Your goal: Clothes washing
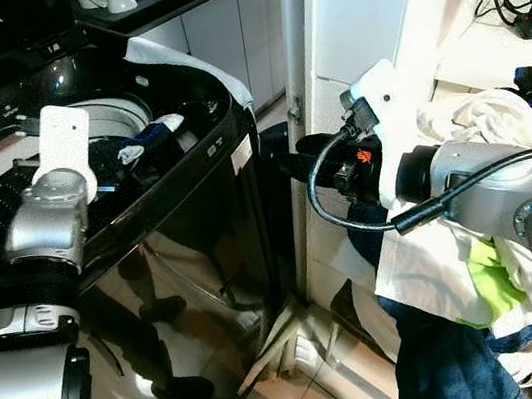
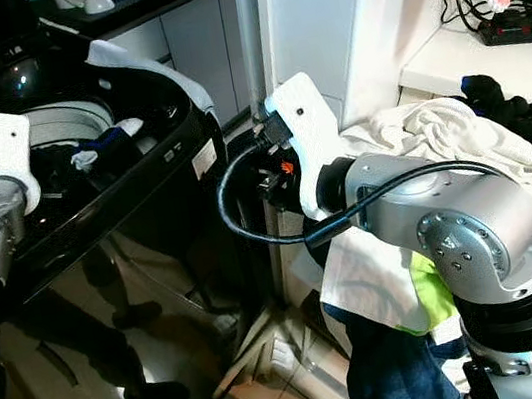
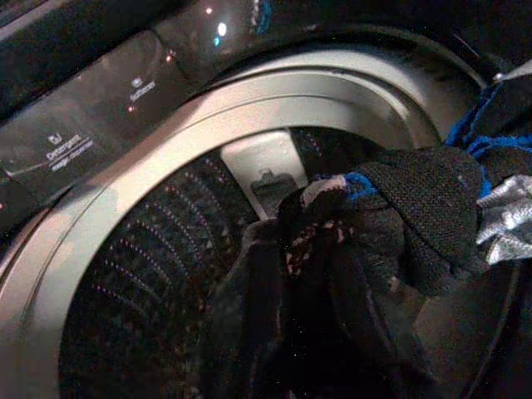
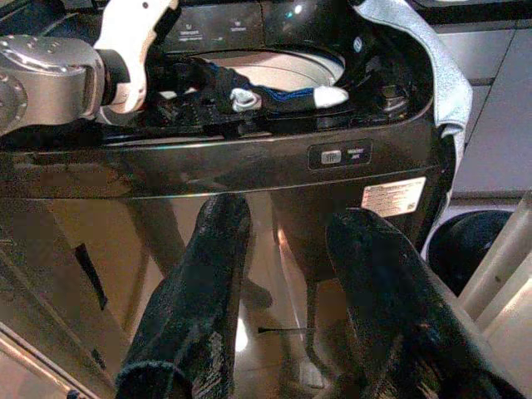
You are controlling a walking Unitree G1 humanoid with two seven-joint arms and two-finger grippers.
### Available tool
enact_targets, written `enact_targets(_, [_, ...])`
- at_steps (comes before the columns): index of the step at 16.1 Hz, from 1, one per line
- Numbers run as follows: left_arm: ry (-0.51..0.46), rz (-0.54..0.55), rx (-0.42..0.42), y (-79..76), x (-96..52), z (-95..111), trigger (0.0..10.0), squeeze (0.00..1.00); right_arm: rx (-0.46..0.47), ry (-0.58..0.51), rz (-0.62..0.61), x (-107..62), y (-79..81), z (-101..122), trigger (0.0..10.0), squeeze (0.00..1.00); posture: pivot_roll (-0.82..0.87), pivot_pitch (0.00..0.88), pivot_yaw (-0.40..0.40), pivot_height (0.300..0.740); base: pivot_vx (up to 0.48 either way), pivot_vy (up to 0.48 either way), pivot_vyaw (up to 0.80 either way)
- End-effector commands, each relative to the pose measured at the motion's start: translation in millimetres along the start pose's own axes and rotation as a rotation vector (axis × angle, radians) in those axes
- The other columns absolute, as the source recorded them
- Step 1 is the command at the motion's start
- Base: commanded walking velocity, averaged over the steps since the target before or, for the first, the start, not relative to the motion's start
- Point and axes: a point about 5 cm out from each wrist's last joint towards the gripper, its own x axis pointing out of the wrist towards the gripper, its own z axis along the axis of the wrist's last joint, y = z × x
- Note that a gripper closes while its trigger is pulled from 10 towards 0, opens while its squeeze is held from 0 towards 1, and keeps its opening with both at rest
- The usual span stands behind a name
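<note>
- The washing machine [image 1: 189, 161] is a black top-loading model. It stands on the robot's left with its lid open, and its glossy front reflects the tiled floor [image 1: 324, 373].
- The left gripper [image 4: 179, 79] reaches over the rim into the open drum [image 3: 166, 274]. In the right wrist view it holds a dark garment [image 3: 366, 249] with blue and white parts at the mouth of the drum.
- In the left wrist view this dark garment hangs in a bunch just in front of the camera, above the perforated steel wall of the drum. The jaws themselves are hidden by the cloth, so I can only say that they grasp it.
- The control panel [image 3: 75, 141] behind the drum carries small white labels, one of them for detergent.
- The right gripper [image 4: 291, 283] is in front of the machine and points at its front panel. Its two black fingers [image 4: 195, 291] are spread apart and there is nothing between them.
- A pile of laundry [image 1: 473, 227] lies on the robot's right, just beside the right arm: white cloth on top, a bright green piece and dark blue fabric lower down.
- A white cloth [image 1: 192, 54] hangs over the far right corner of the machine.
- A white tabletop [image 2: 466, 56] behind the pile carries black cables.
</note>
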Motion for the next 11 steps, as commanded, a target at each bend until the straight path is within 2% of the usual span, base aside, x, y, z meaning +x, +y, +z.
enact_targets(1, [0.016,0.009,-0.019,7.1,0.6,-1.9,10.0,1.0,-0.022,-0.013,0.002,-1.4,1.4,2.5,10.0,0.0,0.0,0.0,0.051,0.74,0.0,0.0,0.0])
enact_targets(4, [0.012,0.007,-0.045,13.2,-1.3,-1.5,10.0,1.0,-0.006,-0.029,-0.054,-2.5,-8.3,4.7,10.0,0.0,0.01,0.0,0.048,0.74,0.0,0.0,0.0])
enact_targets(5, [0.005,0.019,-0.051,19.2,-2.4,0.9,10.0,1.0,0.015,-0.061,-0.165,-5.5,-25.7,10.1,10.0,0.0,0.01,0.0,0.046,0.74,0.0,0.0,0.0])
enact_targets(6, [0.004,0.021,-0.053,20.9,-2.8,1.3,10.0,1.0,0.022,-0.068,-0.197,-7.1,-31.4,11.5,10.0,0.0,0.01,0.0,0.046,0.74,0.0,0.0,0.0])
enact_targets(9, [-0.005,0.035,-0.054,28.2,-4.1,3.6,10.0,1.0,0.051,-0.126,-0.402,-19.8,-62.7,20.5,10.0,0.0,0.01,0.0,0.045,0.74,0.0,0.0,0.0])
enact_targets(11, [-0.027,0.014,0.023,28.6,-4.0,7.6,10.0,1.0,0.06,-0.14,-0.551,-33.8,-84.8,23.4,10.0,0.0,0.01,0.0,0.046,0.74,0.0,0.0,0.0])
